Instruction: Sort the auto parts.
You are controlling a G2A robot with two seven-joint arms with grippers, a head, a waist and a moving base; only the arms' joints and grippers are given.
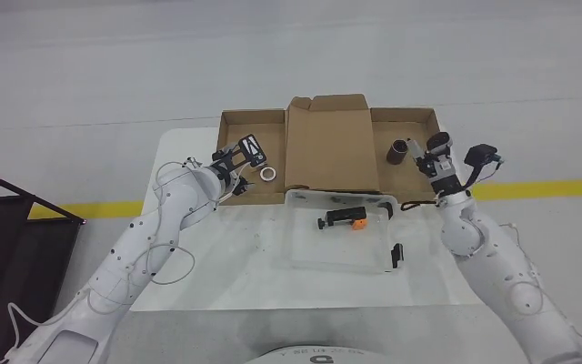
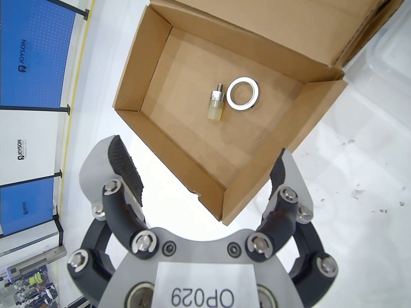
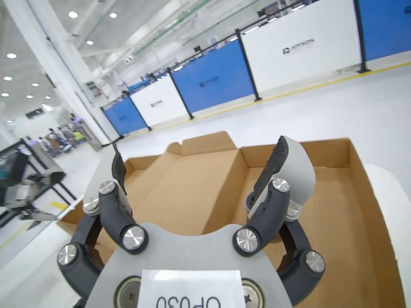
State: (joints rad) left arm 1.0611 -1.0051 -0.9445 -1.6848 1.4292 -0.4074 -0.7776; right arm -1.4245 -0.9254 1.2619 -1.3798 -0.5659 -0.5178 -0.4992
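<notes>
The ribbed black fingers (image 2: 125,168) of the left gripper (image 2: 202,171) are spread wide and hold nothing. In the top view this gripper hangs in the upper left-centre, over the left compartment of the brown cardboard box (image 1: 238,118). Inside lie one shiny metal ring (image 2: 243,93) and one small metal stud with a pale plastic cap (image 2: 215,105), just beside each other.

The right gripper (image 3: 196,165) is also wide and empty. It is at the right compartment, upper right, where one dark brown cylinder (image 1: 397,152) stands. It seems that bright parts go left and dark parts go right.

In the clear plastic tray (image 1: 309,259) at the centre, probably the unsorted stock, lie one black part with an orange end (image 1: 341,220) and one small black part (image 1: 396,255).
</notes>
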